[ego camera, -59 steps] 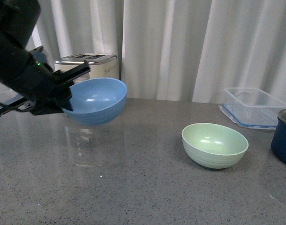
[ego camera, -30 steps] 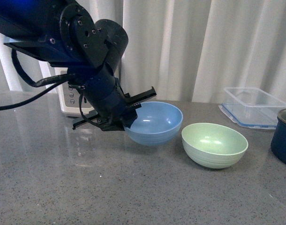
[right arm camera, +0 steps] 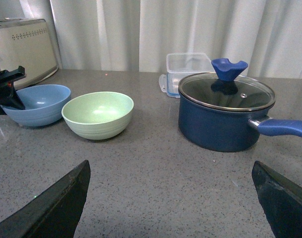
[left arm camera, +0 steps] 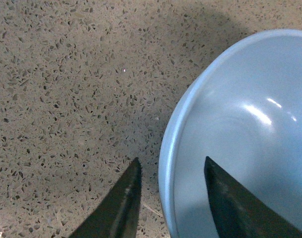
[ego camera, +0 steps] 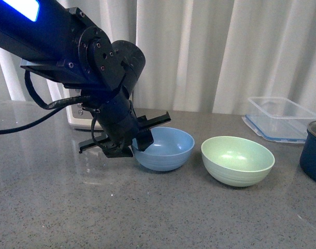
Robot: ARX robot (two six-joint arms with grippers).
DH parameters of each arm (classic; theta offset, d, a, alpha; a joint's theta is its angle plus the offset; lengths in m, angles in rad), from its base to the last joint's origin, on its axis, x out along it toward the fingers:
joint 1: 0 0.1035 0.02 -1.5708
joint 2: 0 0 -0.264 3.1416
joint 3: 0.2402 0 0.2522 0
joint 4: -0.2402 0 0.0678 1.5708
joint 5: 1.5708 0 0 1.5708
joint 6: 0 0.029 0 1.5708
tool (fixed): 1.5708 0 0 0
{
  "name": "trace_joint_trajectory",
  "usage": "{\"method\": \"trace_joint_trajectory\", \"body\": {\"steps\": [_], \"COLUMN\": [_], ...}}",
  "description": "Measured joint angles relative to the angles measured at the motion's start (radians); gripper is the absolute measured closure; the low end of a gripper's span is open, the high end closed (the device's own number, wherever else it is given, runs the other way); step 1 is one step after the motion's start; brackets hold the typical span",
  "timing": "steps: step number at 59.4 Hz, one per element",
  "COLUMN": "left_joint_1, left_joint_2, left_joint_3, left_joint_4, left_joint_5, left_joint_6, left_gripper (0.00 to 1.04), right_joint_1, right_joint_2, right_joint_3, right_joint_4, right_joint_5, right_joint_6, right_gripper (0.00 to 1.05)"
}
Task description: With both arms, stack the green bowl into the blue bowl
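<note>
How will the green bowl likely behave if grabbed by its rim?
The green bowl looks like thin, rigid plastic, so probably light. Its shiny inside could slip in a pinch. The narrow base suggests it may tip if pushed.

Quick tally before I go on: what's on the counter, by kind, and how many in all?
Bowls: 2, the blue bowl and the green bowl
Pots: 1, the lidded navy pot
Containers: 1, the clear container
Toasters: 1, the toaster
Total: 5
</note>
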Motion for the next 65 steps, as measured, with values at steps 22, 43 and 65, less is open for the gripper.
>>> {"method": "trace_joint_trajectory", "body": {"steps": [22, 43, 65], "left_joint_1": [0.053, 0.158, 0.238], "left_joint_2": [-0.388, -0.893, -1.126], "left_joint_3": [-0.295, -1.141, -1.476], "left_joint_4": [0.303, 1.004, 1.098], "left_joint_5": [0.039, -0.062, 0.018], "left_joint_6": [0.177, 0.514, 0.529], "left_gripper": [0.06, 0.65, 1.01], "right_joint_1": [0.000, 0.000, 0.000], "right_joint_2": [0.000, 0.000, 0.000], "right_joint_3": [0.000, 0.000, 0.000], "right_joint_4": [0.000, 0.000, 0.000], "right_joint_5": [0.000, 0.000, 0.000], "right_joint_6": [0.000, 0.000, 0.000], "right_gripper": [0.10, 0.10, 0.10]}}
